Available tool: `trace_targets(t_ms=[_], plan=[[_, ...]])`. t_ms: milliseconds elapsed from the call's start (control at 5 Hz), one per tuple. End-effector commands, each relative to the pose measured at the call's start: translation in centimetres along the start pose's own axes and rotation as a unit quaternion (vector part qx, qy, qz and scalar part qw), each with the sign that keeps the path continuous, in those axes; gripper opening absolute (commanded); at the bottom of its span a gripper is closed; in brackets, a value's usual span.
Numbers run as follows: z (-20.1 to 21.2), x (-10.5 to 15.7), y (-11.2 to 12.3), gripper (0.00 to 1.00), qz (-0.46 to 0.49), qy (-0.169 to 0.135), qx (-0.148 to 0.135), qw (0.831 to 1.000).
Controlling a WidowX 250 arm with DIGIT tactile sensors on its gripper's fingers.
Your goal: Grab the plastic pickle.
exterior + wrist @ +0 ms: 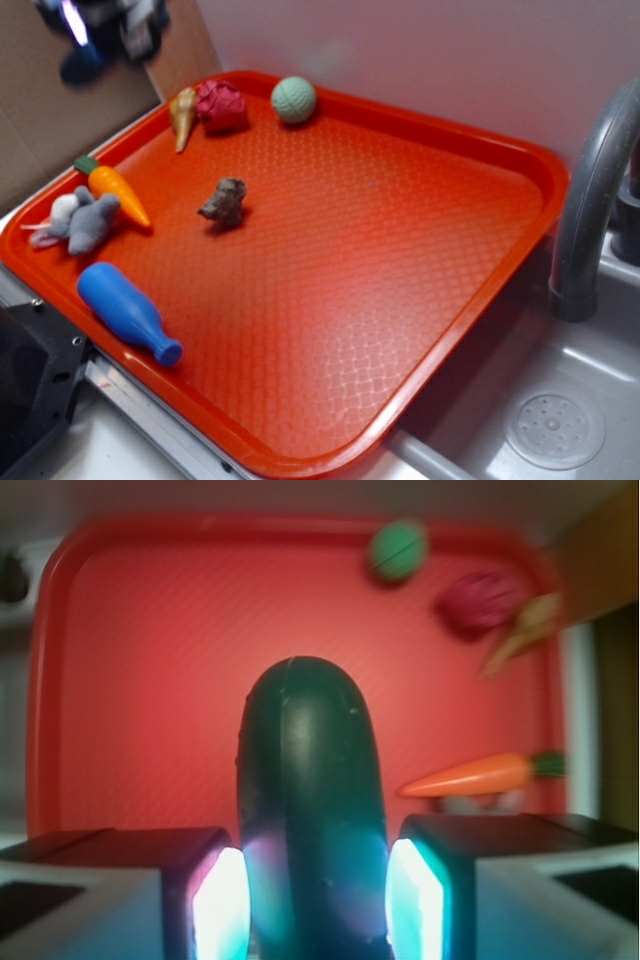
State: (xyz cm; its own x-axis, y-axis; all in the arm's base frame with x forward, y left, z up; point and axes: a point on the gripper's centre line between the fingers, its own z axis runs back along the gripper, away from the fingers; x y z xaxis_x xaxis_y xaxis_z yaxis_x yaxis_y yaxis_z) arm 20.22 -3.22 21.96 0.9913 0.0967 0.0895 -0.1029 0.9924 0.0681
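Tool (315, 900) grips pickle (310, 810); carrot (470, 773) nr.

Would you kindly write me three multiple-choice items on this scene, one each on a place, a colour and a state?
1. Where does the carrot lie on the tray?
A. next to the grey plush toy
B. against the green ball
C. in the sink

2. What colour is the bottle?
A. yellow
B. blue
C. white

3. What is the state of the hand?
A. open over the ball
B. shut on nothing
C. shut on the pickle

Key: 1 A, the exterior view shows the carrot by the plush toy at the tray's left edge. 2 B, the bottle is plainly blue. 3 C, the wrist view shows the dark pickle between both fingers.
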Motion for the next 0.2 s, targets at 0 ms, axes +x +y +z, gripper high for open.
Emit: trace_targets(t_ms=[0], plan=[[0.97,0.09,0.96,0.00,0.031,-0.022,-0.001,0.999]])
